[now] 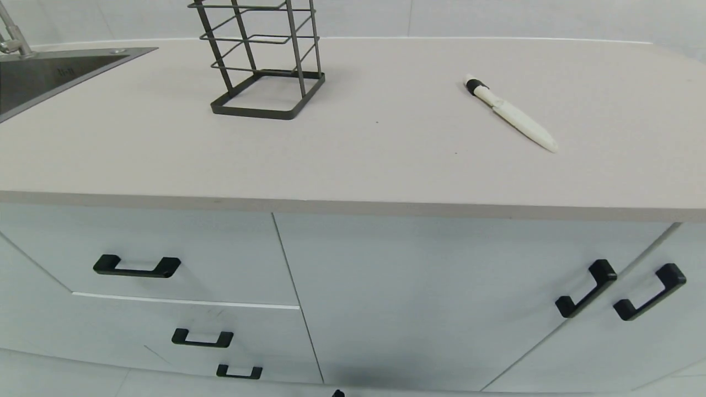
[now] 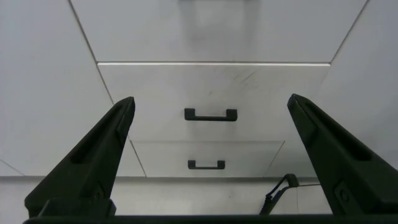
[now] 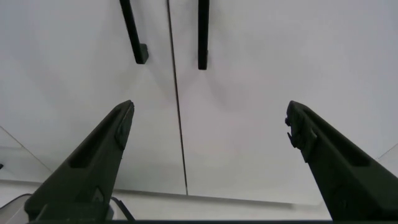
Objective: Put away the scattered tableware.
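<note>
Head view: a white knife with a black band lies flat on the worktop at about 2 o'clock, its pale end pointing toward 4 o'clock. A dark wire rack stands upright at about 11 o'clock, well apart from the knife. A steel sink is set in the corner at 10 o'clock.

Left wrist view: the left tool has its fingers spread wide apart with nothing between them. It faces pale drawer fronts with two black drawer handles.

Right wrist view: the right tool is likewise spread apart and empty. It faces two cabinet doors, each with a black door handle.
</note>
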